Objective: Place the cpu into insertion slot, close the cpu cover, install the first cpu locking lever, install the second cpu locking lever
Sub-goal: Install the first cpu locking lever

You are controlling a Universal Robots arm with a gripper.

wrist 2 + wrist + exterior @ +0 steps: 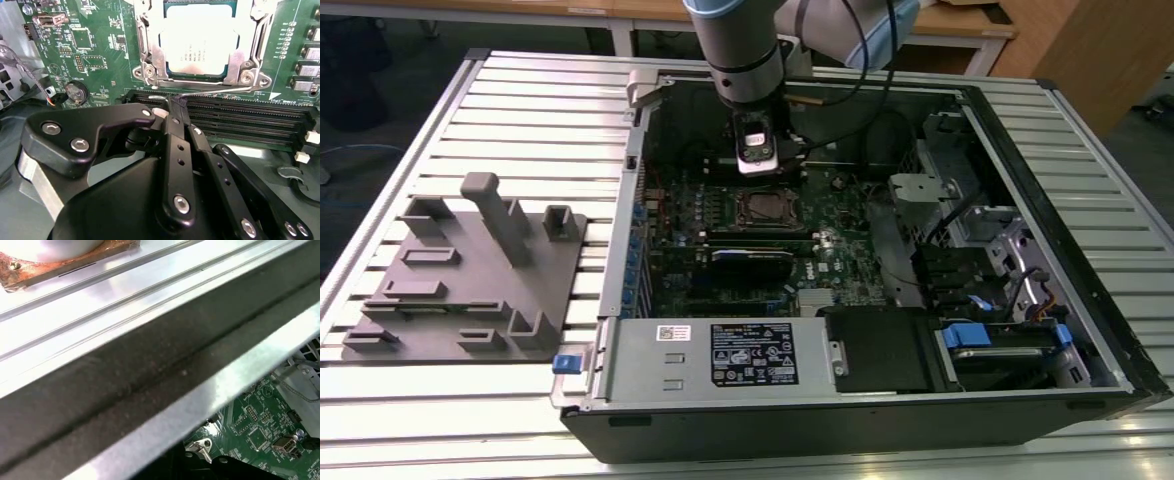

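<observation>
The cpu [197, 42] lies flat in the insertion slot [767, 209] on the green motherboard. The silvery cpu cover [150, 55] lies down over the cpu's edges. A thin wire locking lever [220, 90] runs along the socket's edge beside the memory slots. My gripper [177, 106] has its black fingers shut together, and their tip touches this lever near its bend. In the exterior view the gripper [758, 160] hangs inside the open computer case, just beyond the socket.
Long black memory slots [240, 117] lie right beside the lever. A coin battery [76, 91] sits on the board. The case wall [150, 370] rises close to the wrist. A grey fixture plate [467, 275] rests on the slatted table; a labelled silver box [720, 355] fills the case front.
</observation>
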